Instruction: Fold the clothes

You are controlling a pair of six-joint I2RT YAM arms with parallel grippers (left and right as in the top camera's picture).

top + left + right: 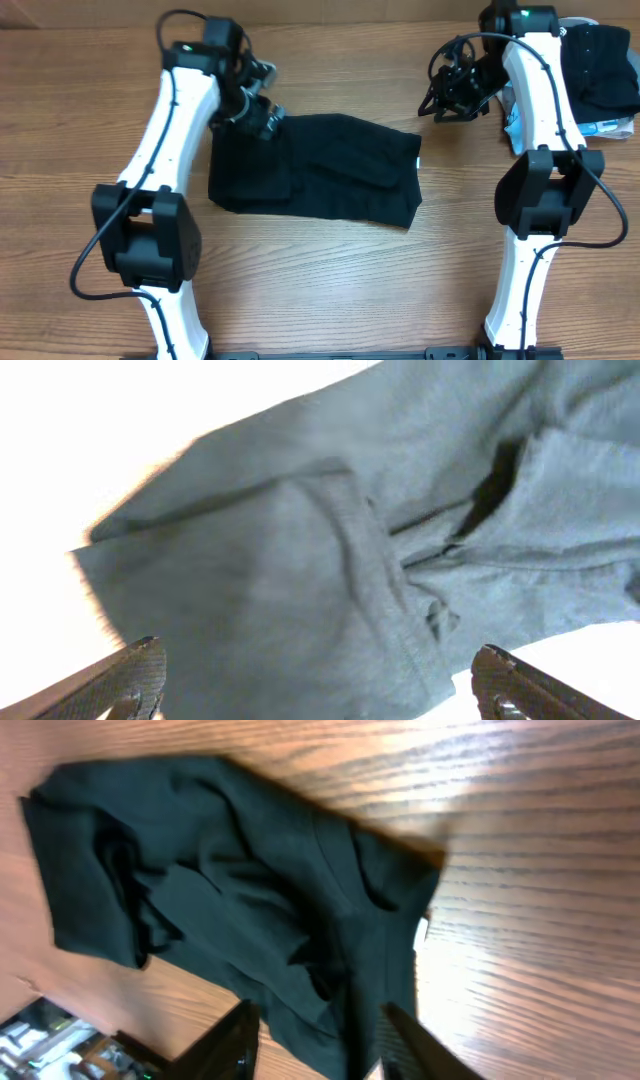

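A black garment [315,170] lies flat in the middle of the wooden table [90,90], partly folded: its left portion looks doubled over into a thicker panel, and creases run across the rest. The left hand [262,115] hangs over the garment's upper-left corner. In the left wrist view its two fingers [130,680] stand wide apart at the bottom corners of the frame, with the cloth spread beneath them and nothing between them. The right hand [455,92] sits to the right of the garment, over bare wood near the table's far edge and clear of the cloth. Its wrist camera faces the garment, and its dark fingers [235,1042] are spread, gripping nothing. At the far right corner a pile of dark clothes [600,62] rests on the table — something pale shows at its near edge, too small to identify.
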